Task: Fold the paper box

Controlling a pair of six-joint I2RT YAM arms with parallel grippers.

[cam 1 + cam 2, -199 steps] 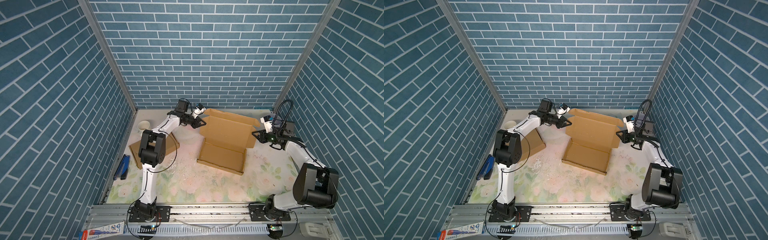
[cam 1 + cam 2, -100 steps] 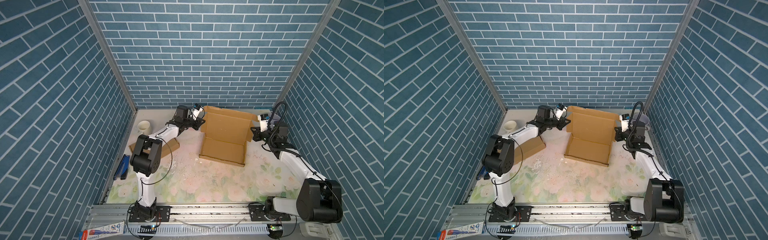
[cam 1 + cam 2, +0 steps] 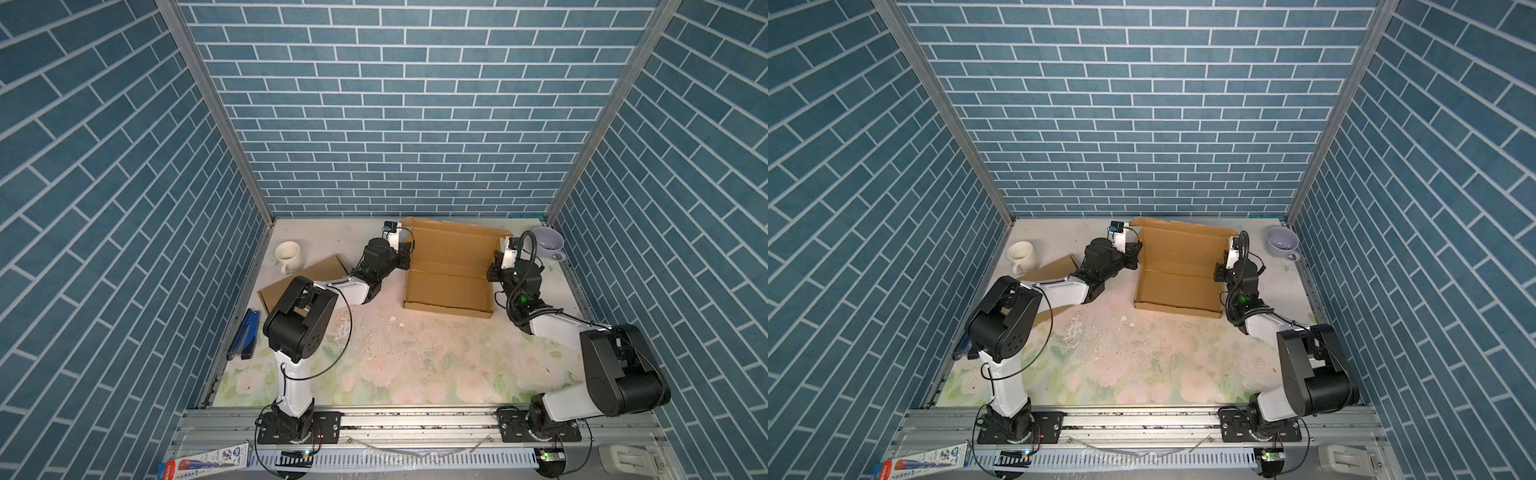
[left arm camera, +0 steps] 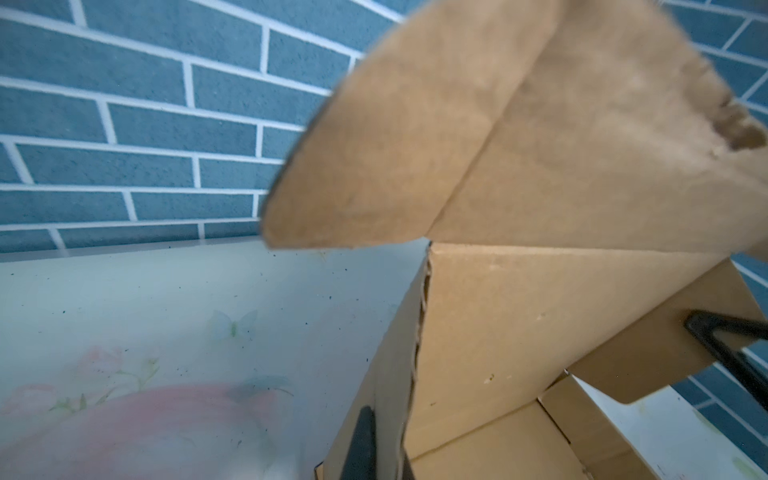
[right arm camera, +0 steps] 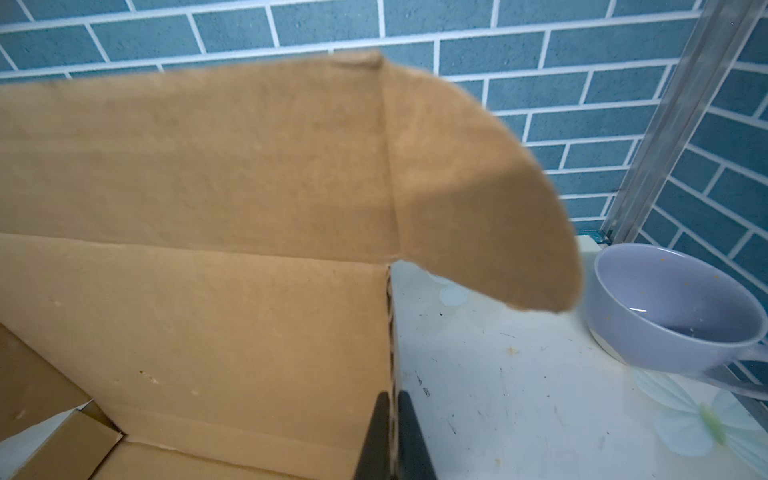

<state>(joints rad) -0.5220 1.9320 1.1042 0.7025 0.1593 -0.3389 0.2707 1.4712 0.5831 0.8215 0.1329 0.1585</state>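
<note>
Top view | arms outstretched | left gripper [image 3: 408, 252], right gripper [image 3: 493, 272] pinch paper box [image 3: 451, 266]

White links [image 3: 345, 291], black joints [image 3: 297, 320], jaws, cables [image 3: 534, 251]

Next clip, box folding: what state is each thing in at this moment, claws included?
paper box: open, base on the table, lid raised at the back.
left claw: shut on the box's left edge.
right claw: shut on the box's right edge.
white mug: upright, untouched.
lavender cup: upright, untouched.
flat cardboard: lying flat, partly under the left arm.
blue item: lying by the table's left edge.
</note>
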